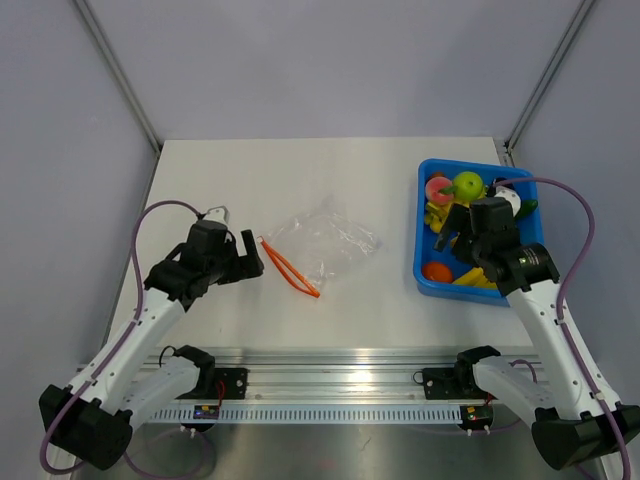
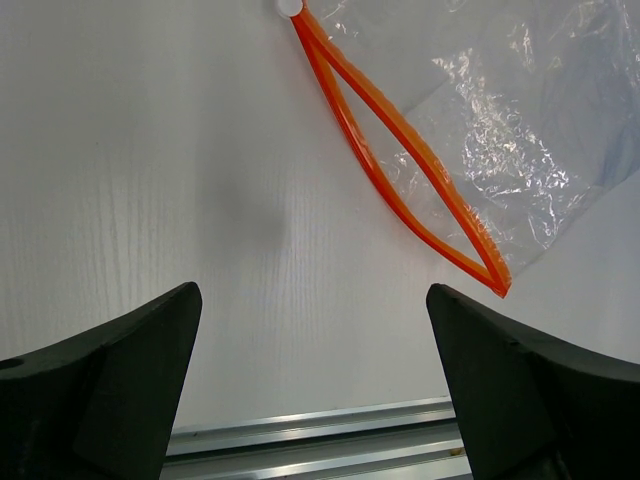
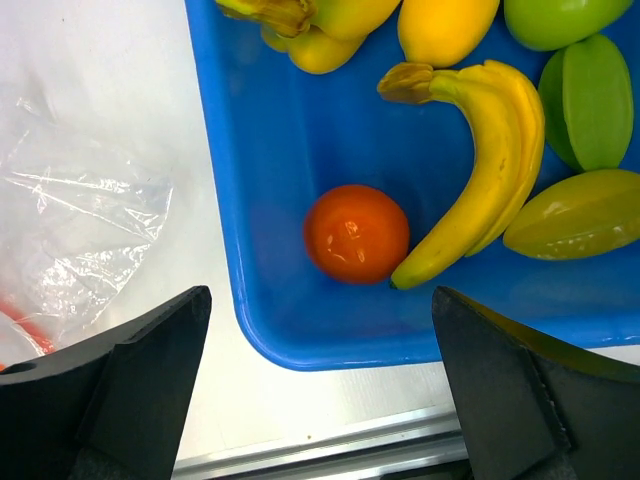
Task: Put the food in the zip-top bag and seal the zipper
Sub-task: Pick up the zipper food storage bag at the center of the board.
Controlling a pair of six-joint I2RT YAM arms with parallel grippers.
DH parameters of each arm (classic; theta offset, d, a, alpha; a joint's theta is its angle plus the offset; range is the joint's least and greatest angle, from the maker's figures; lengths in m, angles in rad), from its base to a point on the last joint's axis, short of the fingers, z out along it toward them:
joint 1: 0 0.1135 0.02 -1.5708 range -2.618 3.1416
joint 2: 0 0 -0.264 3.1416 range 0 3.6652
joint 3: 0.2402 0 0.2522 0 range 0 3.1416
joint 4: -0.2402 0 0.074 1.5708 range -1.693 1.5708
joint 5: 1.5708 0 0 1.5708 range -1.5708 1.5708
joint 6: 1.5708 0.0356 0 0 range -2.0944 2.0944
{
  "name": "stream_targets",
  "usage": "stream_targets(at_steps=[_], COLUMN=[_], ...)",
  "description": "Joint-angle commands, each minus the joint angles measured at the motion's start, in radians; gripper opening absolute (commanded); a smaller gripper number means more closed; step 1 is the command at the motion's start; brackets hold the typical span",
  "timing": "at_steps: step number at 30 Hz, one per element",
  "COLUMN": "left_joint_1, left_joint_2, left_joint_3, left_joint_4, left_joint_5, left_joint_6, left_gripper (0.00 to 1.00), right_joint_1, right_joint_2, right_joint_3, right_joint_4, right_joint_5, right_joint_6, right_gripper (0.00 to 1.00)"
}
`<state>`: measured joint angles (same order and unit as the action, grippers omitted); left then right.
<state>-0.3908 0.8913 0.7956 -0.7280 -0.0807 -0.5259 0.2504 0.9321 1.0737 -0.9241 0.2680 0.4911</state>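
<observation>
The clear zip-top bag (image 1: 325, 240) lies crumpled mid-table, and its orange-red zipper (image 1: 290, 268) faces my left gripper (image 1: 252, 256). In the left wrist view the zipper (image 2: 400, 150) gapes in a narrow lens shape, above and to the right of my open left gripper (image 2: 312, 292), which holds nothing. The food sits in the blue bin (image 1: 425, 270): a yellow banana bunch (image 3: 490, 170), another bunch (image 3: 320, 30) and a pink-red fruit (image 1: 437, 187). My right gripper (image 1: 455, 245) hovers open over the bin's near left corner (image 3: 320, 295), empty.
Also in the bin (image 3: 230, 200) are an orange ball (image 3: 356, 233), a green apple (image 1: 468, 185), green pieces (image 3: 590, 100) and a yellow-green fruit (image 3: 580, 215). A corner of the bag (image 3: 80, 230) lies left of the bin. A metal rail runs along the near edge.
</observation>
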Motion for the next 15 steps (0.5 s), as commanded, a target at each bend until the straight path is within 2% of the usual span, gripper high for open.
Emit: stream_targets(at_steps=[1,6,10,12,13,15], left_joint_1=[0.006,0.009,0.024,0.046,0.082,0.133], left_joint_2=[0.032,0.040,0.054,0.052,0.049,0.026], left_joint_3=[0.068,0.076,0.088,0.099,0.102,0.106], left_joint_4=[-0.004,0.024,0.022,0.016,0.013,0.009], left_joint_5=[-0.030,0.005,0.022,0.048,0.061,0.096], left_joint_6=[-0.016,-0.028,-0.040,-0.043,-0.039,-0.029], left_gripper=[0.99,0.99,0.99,0.99,0.99,0.99], right_joint_1=[0.000,0.036,0.173,0.318,0.442,0.570], right_joint_2=[0.008,0.030,0.077,0.144,0.202,0.275], right_joint_3=[0.067,0.101,0.118,0.135,0.153,0.175], right_joint_4=[0.041,0.057,0.074,0.070,0.062,0.057], right_joint_5=[-0.036,-0.041,0.023,0.077,0.164,0.249], right_joint_6=[-0.059,-0.077,-0.060,-0.049,-0.045,-0.045], right_gripper=[0.99,0.99,0.99,0.99,0.99,0.99])
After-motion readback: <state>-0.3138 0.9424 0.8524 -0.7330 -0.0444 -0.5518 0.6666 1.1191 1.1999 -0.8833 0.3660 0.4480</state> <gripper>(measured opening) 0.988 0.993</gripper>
